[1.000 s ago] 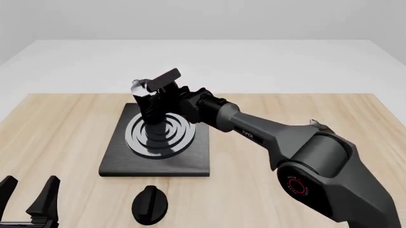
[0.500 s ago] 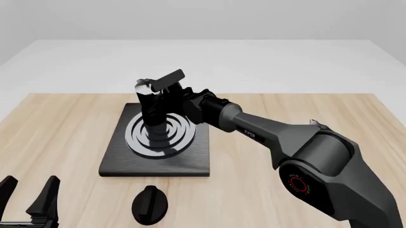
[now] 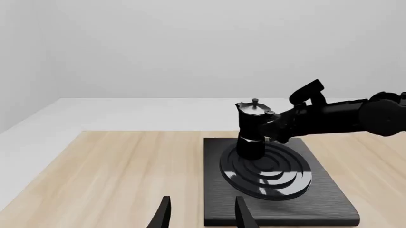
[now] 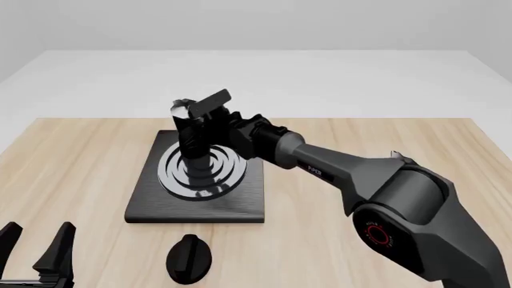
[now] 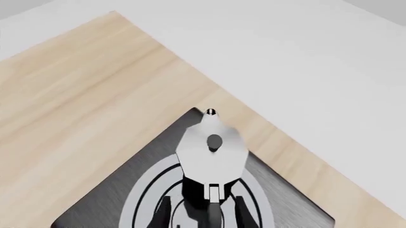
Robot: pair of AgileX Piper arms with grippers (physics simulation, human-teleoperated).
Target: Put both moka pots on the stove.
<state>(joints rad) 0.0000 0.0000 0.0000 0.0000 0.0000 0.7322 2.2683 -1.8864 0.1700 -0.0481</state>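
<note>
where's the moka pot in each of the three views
Front view: moka pot stands on the burner rings, at the right gripper.
Left wrist view: moka pot on the rings' far edge.
Right wrist view: seen from above, silver lid.
Shared landmark: the stove.

Bright even light, sharp renders, faint shadows, glints on the stove (image 4: 160, 207) rings

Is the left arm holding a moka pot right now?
No, the left gripper sits empty near the table's front edge, while the only visible moka pot stands on the stove.
</note>
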